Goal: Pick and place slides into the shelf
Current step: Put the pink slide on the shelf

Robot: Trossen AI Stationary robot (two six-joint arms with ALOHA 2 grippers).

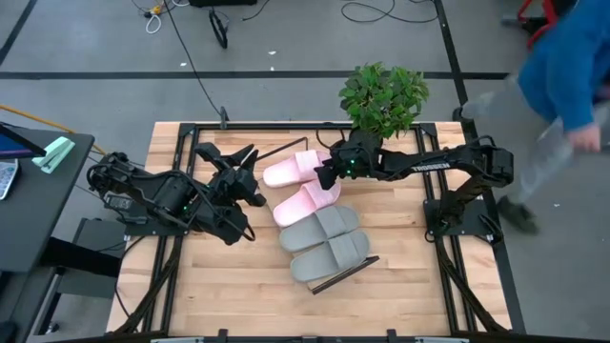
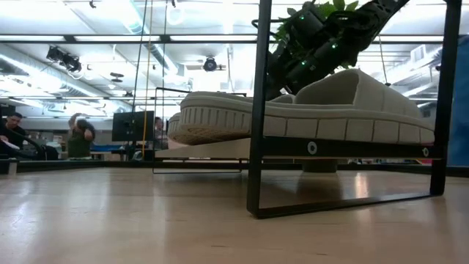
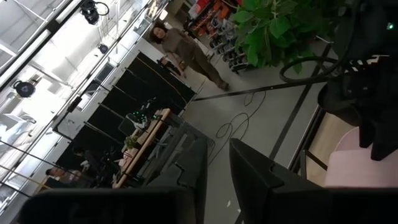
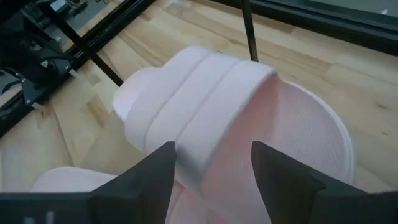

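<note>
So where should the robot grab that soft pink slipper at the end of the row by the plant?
Probably by its wide ribbed strap, from above. The strap arches up off the soft light pink slide sandal, giving open fingers two sides to pinch. The right gripper hangs open just over it.

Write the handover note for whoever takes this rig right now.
Right tool: open, over the far pink slide, strap between its fingers, not gripping.
Left tool: off to the left of the row, holding nothing; open or shut unclear.
All four slides sit in a row on the shelf: second pink slide, then two grey slides.
Left to do: close the right tool on the far pink slide's strap.
</note>
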